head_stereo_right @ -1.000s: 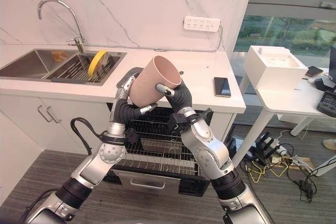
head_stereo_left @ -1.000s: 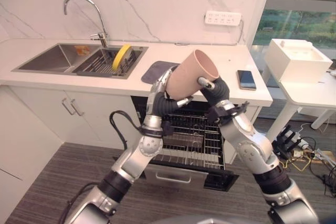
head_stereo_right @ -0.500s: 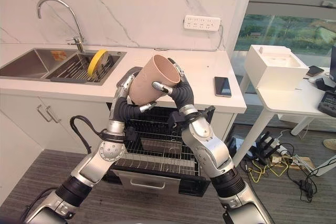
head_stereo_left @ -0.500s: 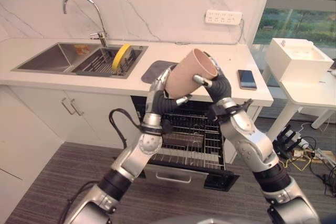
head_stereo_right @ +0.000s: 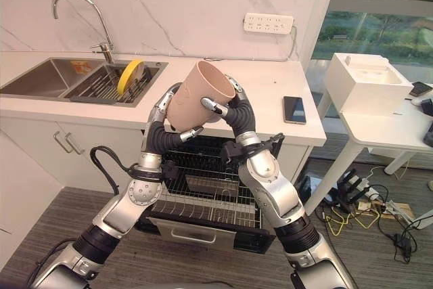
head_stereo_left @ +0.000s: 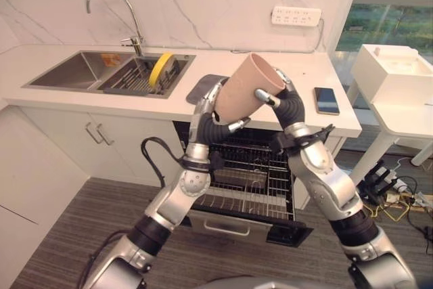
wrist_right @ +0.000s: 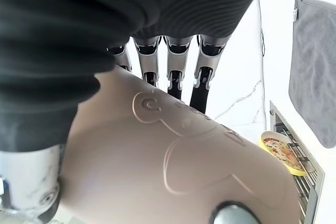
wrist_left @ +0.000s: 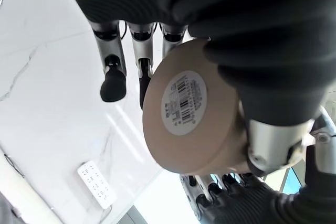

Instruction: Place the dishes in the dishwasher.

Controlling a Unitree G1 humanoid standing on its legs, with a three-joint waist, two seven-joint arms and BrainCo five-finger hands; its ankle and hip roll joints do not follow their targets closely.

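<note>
Both hands curl round the tan cup (head_stereo_left: pixel 245 97), held tilted above the open dishwasher (head_stereo_left: pixel 247 179): the left hand (head_stereo_left: pixel 215 109) grips its base from below, the right hand (head_stereo_left: pixel 279 98) clasps its rim side. Both forearms rise from beside the dishwasher rack.

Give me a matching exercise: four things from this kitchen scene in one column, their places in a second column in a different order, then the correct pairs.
Things:
1. beige cup
2. yellow plate
3. phone
4. grey cloth

Places:
A. standing on edge in the sink rack
B. flat on the counter's end nearest the window
C. held up between both hands above the open dishwasher
D. on the counter behind the left hand

Pairs: 1-C, 2-A, 3-B, 4-D
</note>
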